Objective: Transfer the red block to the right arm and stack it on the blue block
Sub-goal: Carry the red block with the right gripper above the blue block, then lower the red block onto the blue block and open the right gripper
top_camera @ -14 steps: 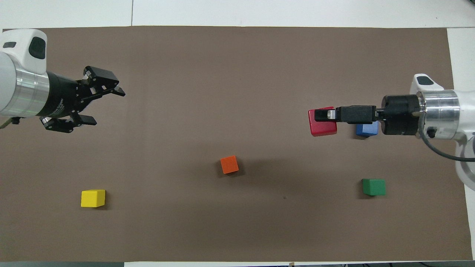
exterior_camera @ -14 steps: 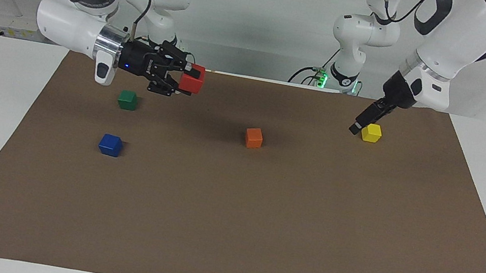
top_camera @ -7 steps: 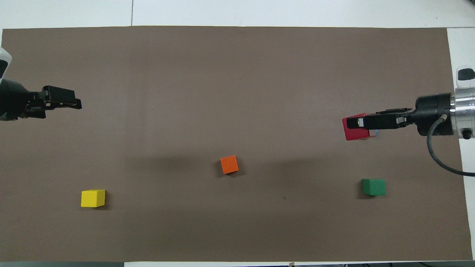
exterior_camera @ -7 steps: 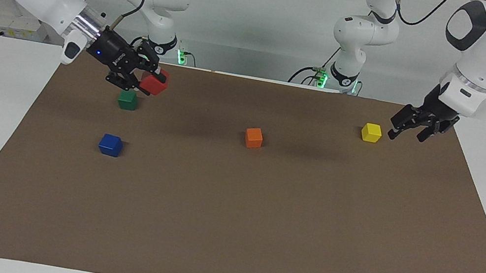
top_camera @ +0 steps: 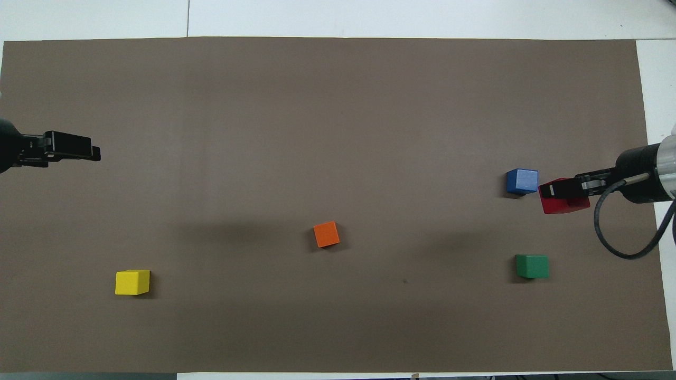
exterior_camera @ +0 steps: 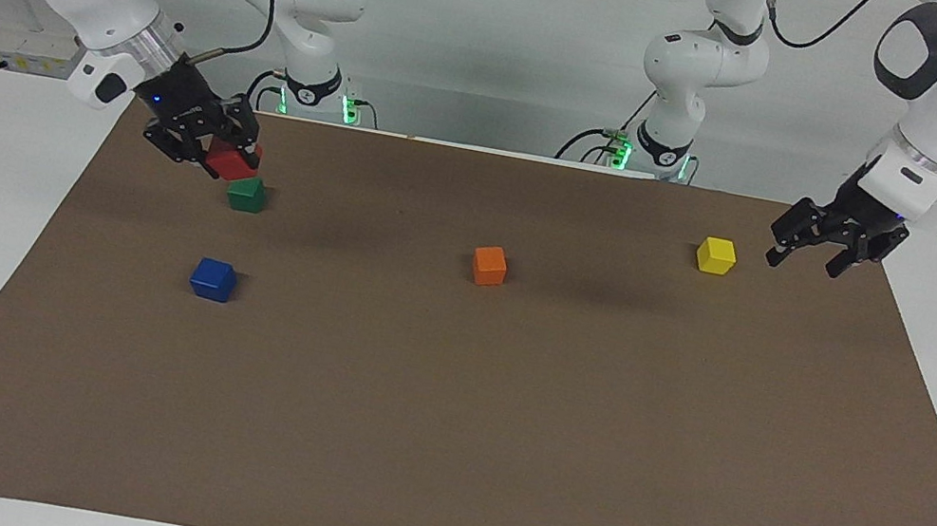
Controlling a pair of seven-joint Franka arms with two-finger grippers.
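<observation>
Right gripper: carried in the air toward the right arm's end of the surface, over brown mat just right of the blue block as the overhead view has it; its fingers are closed on the red block.
Red block: clamped between the right fingers, clear of the surface and tilted, not square to the mat. The handover part of the task looks done, since the right arm has it.
Green block: in the facing view it shows just under the held red block; the overhead view puts it well apart from the fingers, nearer to the robots. It is not the target.
Blue block: the target, flat on the mat with a bare top, beside the held block in the overhead view and farther from the robots than the green one.
Orange block: mid-surface, well apart from both sets of fingers.
Yellow block: well apart from the left fingers, not touched.
Left gripper: waiting over the left arm's end of the surface, fingers spread wide and holding nothing.
Step in hand: carrying the red block to the stack, by my reading.
Next move: bring the fingers over the blue block, level the red block so its faces line up, lower until it sits on top, then release.
</observation>
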